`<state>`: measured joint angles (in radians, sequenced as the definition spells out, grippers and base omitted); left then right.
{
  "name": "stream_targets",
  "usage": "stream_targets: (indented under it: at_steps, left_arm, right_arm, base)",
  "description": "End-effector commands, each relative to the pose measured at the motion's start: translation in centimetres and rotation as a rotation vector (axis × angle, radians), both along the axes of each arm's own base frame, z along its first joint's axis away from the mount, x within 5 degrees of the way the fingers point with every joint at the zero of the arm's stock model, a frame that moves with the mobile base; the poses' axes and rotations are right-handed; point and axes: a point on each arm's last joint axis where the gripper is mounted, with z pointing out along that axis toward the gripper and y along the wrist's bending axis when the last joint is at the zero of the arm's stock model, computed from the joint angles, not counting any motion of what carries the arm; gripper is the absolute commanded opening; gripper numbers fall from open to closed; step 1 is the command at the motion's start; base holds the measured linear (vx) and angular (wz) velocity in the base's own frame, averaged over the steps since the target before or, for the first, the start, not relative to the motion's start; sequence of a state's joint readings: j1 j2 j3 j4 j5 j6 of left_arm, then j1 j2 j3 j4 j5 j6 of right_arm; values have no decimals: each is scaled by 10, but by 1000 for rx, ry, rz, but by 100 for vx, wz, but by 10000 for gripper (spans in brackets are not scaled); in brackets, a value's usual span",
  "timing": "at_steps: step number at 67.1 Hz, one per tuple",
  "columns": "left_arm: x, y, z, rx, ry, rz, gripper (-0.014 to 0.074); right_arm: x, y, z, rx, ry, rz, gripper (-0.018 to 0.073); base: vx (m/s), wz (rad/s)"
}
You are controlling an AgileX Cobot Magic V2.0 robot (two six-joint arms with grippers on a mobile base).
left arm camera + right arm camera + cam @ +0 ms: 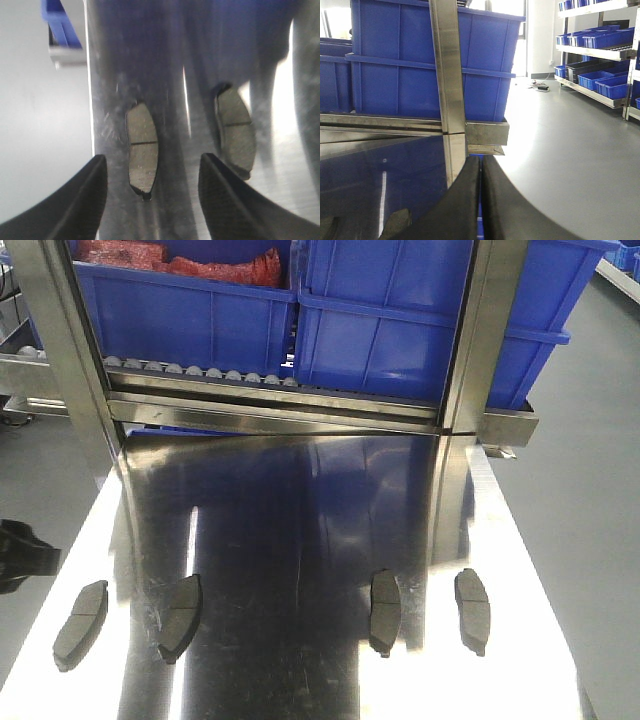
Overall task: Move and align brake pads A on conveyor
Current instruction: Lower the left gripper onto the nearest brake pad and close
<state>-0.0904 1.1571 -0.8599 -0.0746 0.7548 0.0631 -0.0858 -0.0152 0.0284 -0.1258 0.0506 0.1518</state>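
— Left claw (152,160) gapes wide, straddling the leftmost of four brake pads A (141,150), which lie in a row along the surface's (300,500) near edge.
— Right claw (481,170)?
— Clenched, empty. The pads look stiff, dense and flat on slick steel; I'd pinch across the narrow width.

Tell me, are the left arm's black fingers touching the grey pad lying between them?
Apart. The left wrist view shows bare steel tabletop on both sides between the fingers and the pad.
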Motion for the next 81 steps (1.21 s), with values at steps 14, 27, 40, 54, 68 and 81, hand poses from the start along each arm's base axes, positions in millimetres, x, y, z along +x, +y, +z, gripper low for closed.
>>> stream_targets:
  at_steps: [14,27,40,54,68,81]
  left_arm:
    - [58,-6,-38,7,115,-4,409]
    - [75,-6,-67,36,213,-19,409]
    - [85,-7,-78,37,250,-19,409]
    - [86,-7,-90,40,307,-20,447]
    - [88,-8,-98,42,335,-19,483]
    - [91,-8,-111,35,384,-11,483]
  right_arm:
    - [0,1,3,-24,-67,4,-12]
    - [0,1,3,-24,-67,4,-12]
    - [0,1,3,-24,-67,4,-12]
    - [0,1,3,-24,-67,3,-12]
    - [0,1,3,-24,-67,3,-12]
    - [0,1,3,-24,-67,3,-12]
  base:
    - [0,0]
    - [0,0]
    - [0,0]
    - [0,0]
    - [0,0]
    - [0,0]
